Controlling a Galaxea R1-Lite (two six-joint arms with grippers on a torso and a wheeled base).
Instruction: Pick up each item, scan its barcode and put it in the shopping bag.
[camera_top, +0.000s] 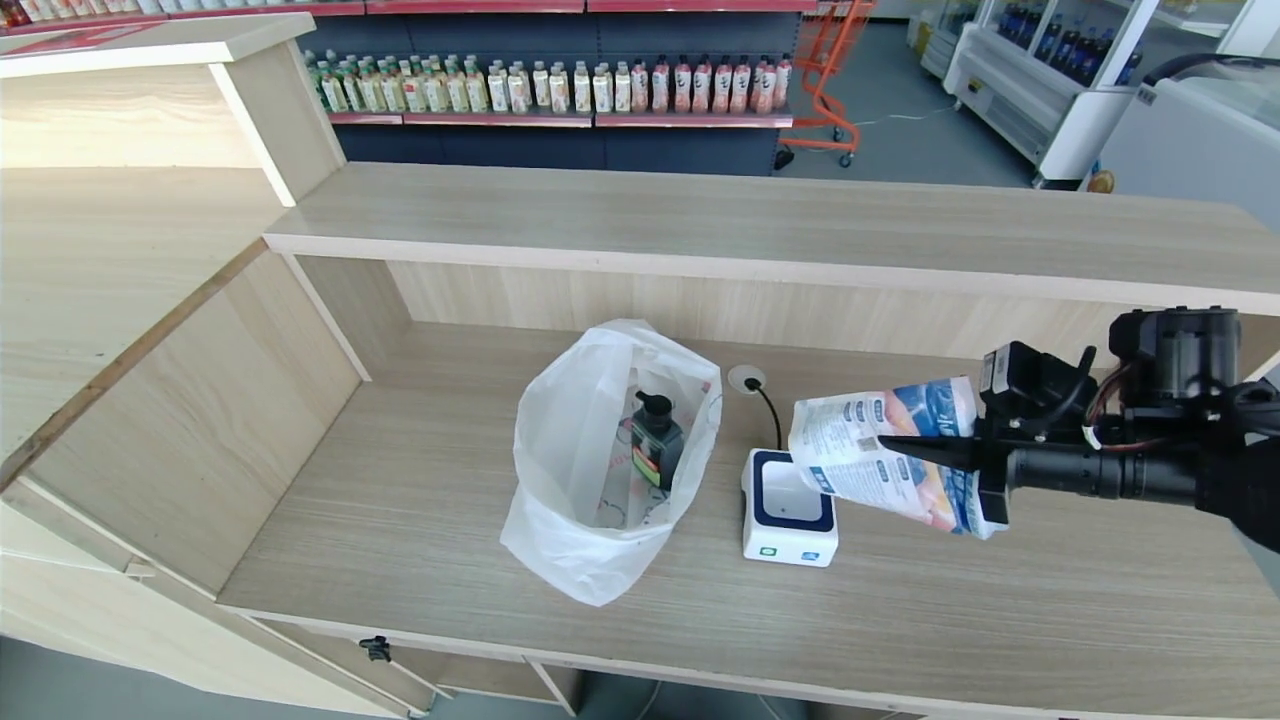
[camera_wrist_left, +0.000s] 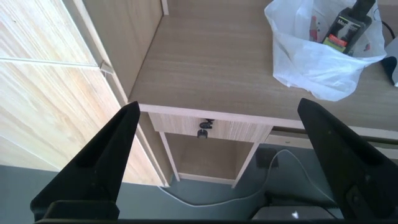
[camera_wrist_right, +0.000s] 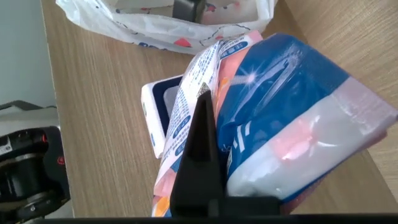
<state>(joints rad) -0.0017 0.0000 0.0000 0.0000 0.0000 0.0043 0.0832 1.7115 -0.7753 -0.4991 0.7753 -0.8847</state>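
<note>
Right tool (camera_top: 892, 446) clamps one pack (camera_top: 850, 482) over one scanner (camera_top: 786, 508); one bottle (camera_top: 657, 440) stands in one bag (camera_top: 560, 480); left tool (camera_wrist_left: 219, 109) gapes.

The packet (camera_top: 925, 405), a soft white, blue and orange pouch with printed labels, was held clear of the counter (camera_top: 400, 520). It lay on its side, clamped between the fingers (camera_top: 940, 455) of the right gripper (camera_top: 890, 443). The packet's end nearest the shopping bag (camera_top: 565, 470) hung over the scanner (camera_top: 790, 510); contact between them could not be judged. The scanner, a white box with a blue-framed window facing up, stood on the counter just right of the shopping bag. The bag, of white translucent plastic, stood open. Inside it a dark pump bottle (camera_top: 655, 440) with a red and green label stood roughly upright.
</note>
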